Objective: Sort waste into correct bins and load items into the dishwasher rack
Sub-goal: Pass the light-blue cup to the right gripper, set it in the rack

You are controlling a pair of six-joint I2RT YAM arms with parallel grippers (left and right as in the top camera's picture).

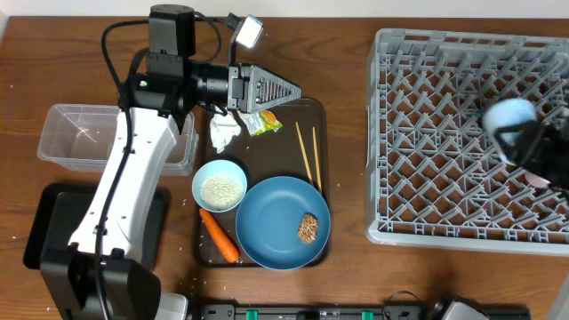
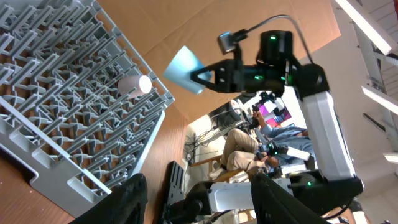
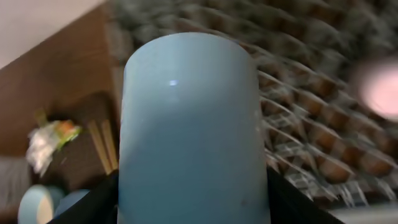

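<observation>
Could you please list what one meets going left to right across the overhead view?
Clear tub → tissue → wrapper → chopsticks → rack → blue cup

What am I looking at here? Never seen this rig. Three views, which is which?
Two robot arms at a wooden table. One picture looks down from above; the other two come from cameras on each wrist. The right gripper holds a pale blue cup over the grey rack, where a pink cup already lies. The left gripper is open and empty above the brown tray, which carries a plate, rice bowl, carrot, chopsticks, tissue and wrapper.
</observation>
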